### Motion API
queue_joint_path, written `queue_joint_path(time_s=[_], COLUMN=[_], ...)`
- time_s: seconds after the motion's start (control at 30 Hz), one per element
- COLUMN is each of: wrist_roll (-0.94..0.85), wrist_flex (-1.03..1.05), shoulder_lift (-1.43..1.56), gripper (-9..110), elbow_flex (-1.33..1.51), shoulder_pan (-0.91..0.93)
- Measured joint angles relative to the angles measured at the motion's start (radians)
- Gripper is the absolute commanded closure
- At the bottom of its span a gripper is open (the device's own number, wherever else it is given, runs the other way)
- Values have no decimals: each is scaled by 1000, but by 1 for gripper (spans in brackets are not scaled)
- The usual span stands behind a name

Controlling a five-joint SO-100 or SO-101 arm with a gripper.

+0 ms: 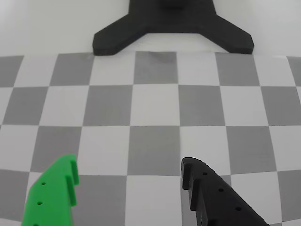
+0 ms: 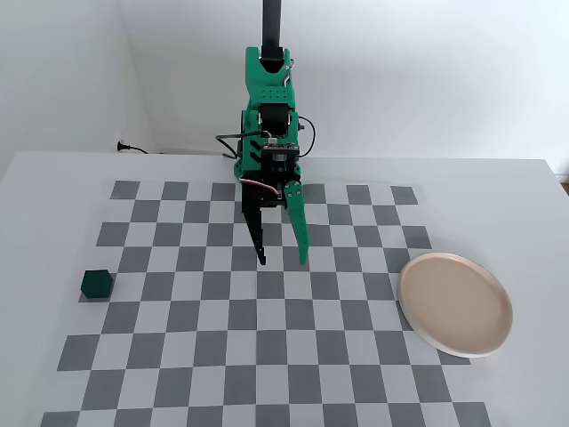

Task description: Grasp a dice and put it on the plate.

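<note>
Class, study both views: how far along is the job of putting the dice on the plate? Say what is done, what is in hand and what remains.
Done: nothing visible. The dice sits on the checkered mat at the left of the fixed view, the plate lies empty at the right. In hand: nothing; the gripper hangs open over the mat's middle, and the wrist view shows only checker squares between its fingers. Left: reach, grasp, carry, release.

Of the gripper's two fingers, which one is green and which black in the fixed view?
In the fixed view the gripper hangs open; the right finger is green, the left finger black. Neither touches the dice.
</note>
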Motion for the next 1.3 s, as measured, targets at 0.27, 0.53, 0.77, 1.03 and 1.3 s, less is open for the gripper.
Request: queue_joint_path(time_s=[0.27,0.53,0.77,1.03,1.3], wrist_roll=[6,20,34,35,61], wrist_flex=[-49,-49,-69,-114,-126], shoulder_lift=[-259,-439,-565,-729,-861], gripper=[79,79,78,78,78], elbow_flex=[-209,-382,-491,-600,-676], shoulder_pan=[37,106,224,379,505])
